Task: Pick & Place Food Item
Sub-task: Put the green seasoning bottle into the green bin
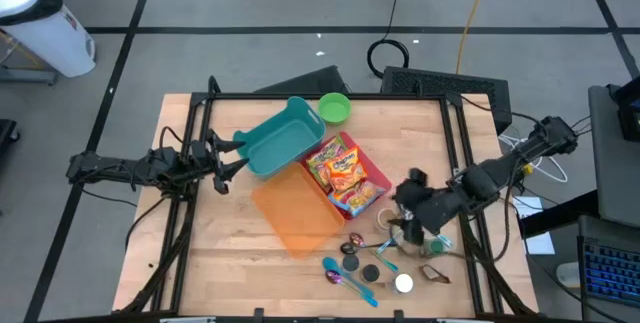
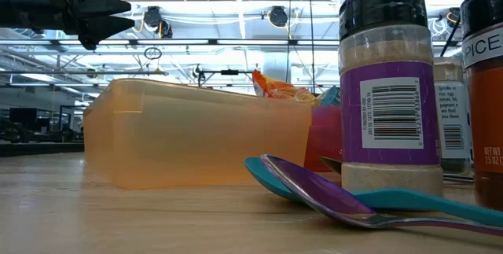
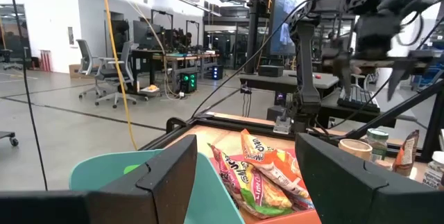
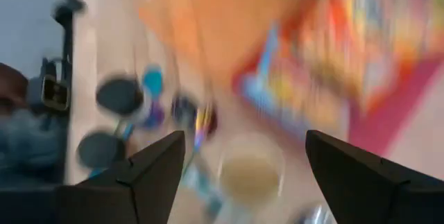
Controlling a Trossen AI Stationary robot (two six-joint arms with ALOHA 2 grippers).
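Several bright snack packets (image 1: 343,175) lie in a red container (image 1: 378,171) at the table's middle; they also show in the left wrist view (image 3: 267,175) and, blurred, in the right wrist view (image 4: 340,57). My right gripper (image 1: 408,203) is open and empty, above the table just right of the red container's near corner, over a round tan-topped jar (image 4: 250,172). My left gripper (image 1: 225,168) is open and empty at the left, level, beside a teal container (image 1: 283,138), pointing toward the packets (image 3: 246,151).
An orange translucent container (image 1: 295,215) lies next to the red one on its near side. A green bowl (image 1: 335,108) sits at the far edge. Spice jars (image 2: 389,89), black lids (image 1: 369,274) and blue and purple spoons (image 1: 345,271) crowd the near right.
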